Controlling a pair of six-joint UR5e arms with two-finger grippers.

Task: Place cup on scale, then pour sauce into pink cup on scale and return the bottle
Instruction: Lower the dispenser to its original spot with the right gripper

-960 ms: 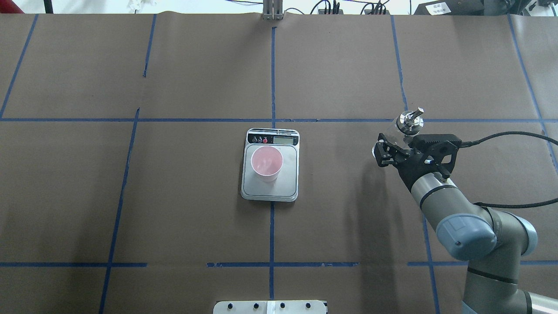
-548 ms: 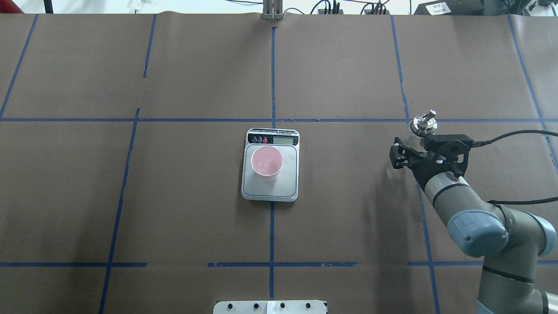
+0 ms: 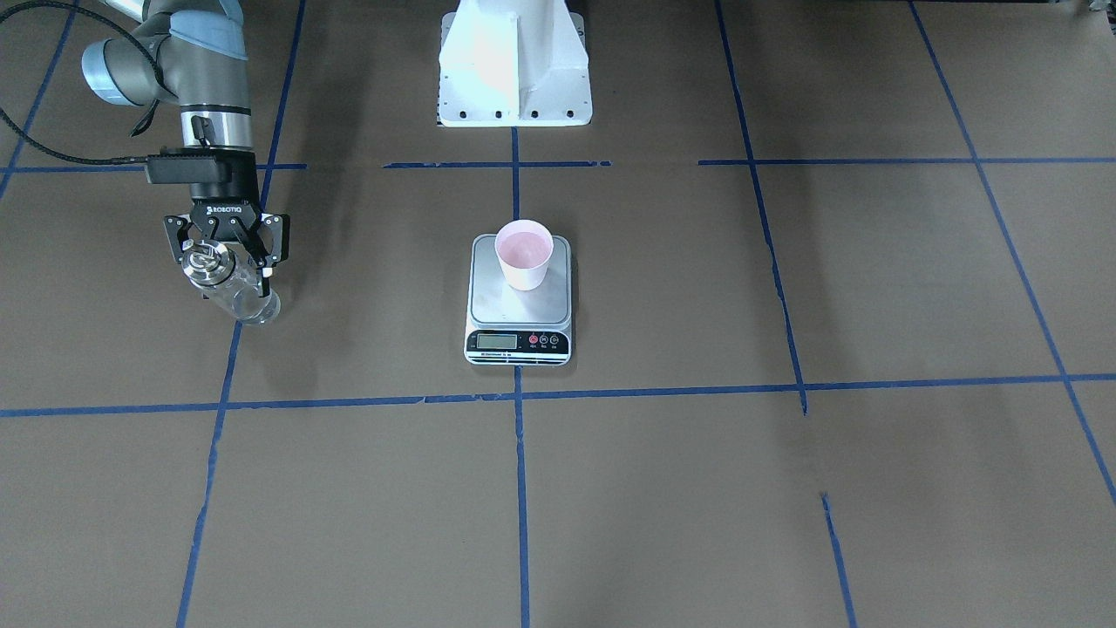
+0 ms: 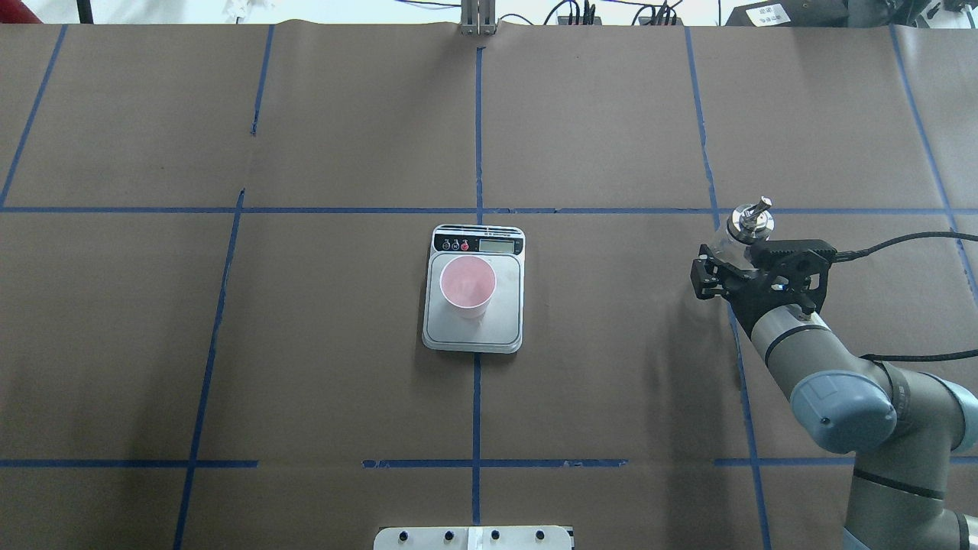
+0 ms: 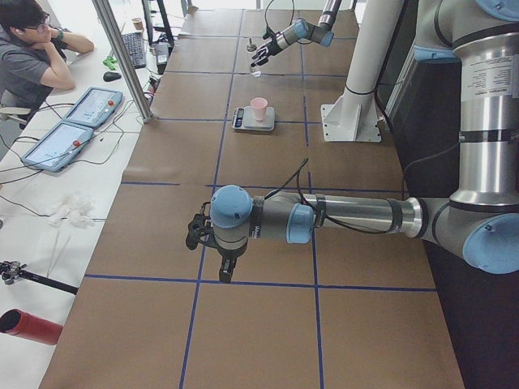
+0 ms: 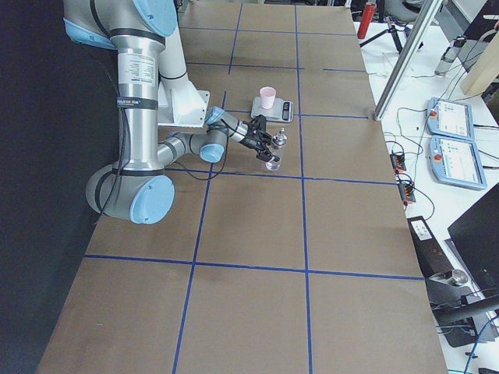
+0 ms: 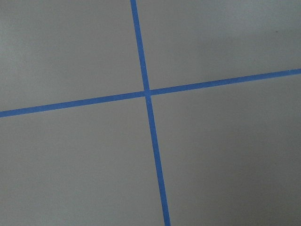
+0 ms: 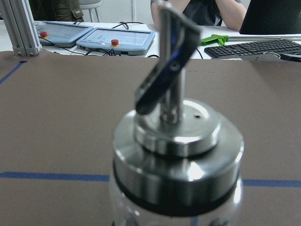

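Note:
The pink cup [image 4: 467,284] stands upright on the back half of the scale [image 4: 474,334], and shows in the front view [image 3: 523,253] on the scale's platform [image 3: 520,307]. My right gripper [image 4: 726,258] is shut on the clear glass bottle [image 4: 749,221] with a silver cap, far right of the scale, roughly upright. The front view shows the gripper [image 3: 228,260] around the bottle [image 3: 235,295], low near the table; I cannot tell if it touches. The right wrist view shows the cap and spout [image 8: 178,141]. My left gripper [image 5: 199,235] hovers over the table; open or shut, I cannot tell.
Blue tape lines grid the brown table [image 4: 611,137]. The white robot base [image 3: 514,61] stands at the near edge. The left wrist view shows only a tape crossing [image 7: 146,92]. Operators' tablets [image 5: 77,121] and a keyboard lie beyond the far edge.
My right gripper has carried the bottle further right, away from the scale, and the bottle has come more upright. The cup and scale have not moved.

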